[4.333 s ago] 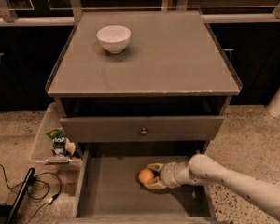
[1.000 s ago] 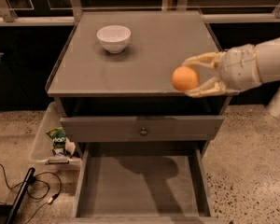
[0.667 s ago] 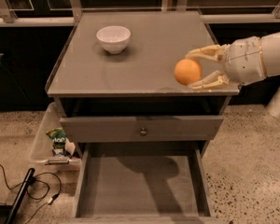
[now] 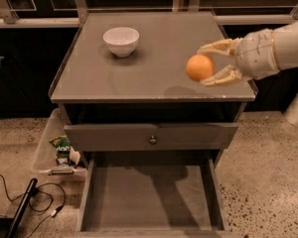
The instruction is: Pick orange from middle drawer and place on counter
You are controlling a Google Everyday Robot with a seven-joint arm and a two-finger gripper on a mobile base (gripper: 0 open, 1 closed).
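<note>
The claw [image 4: 203,67] is clamped on the orange [image 4: 198,67], one finger above it and one below. It holds the fruit in the air over the right front part of the surface [image 4: 149,63], with a faint shadow on the grey top just under it. The drawer [image 4: 149,202] stands pulled out below, its floor bare. The main risk, as I judge it, is the release. The fruit is round and smooth and hangs close to the front and right edges, so if the claw lets go from this height the orange may bounce or roll over the rim, into the open drawer or onto the floor. Letting go while the arm moves sideways would give it the same push. Lowering until the fruit touches the top, a little further in from the edge, would lessen that. The grip looks to be by the fingertips only, so a slip before the set-down is also possible. The bowl [image 4: 121,40] sits well apart at the back left and is unlikely to be struck.
</note>
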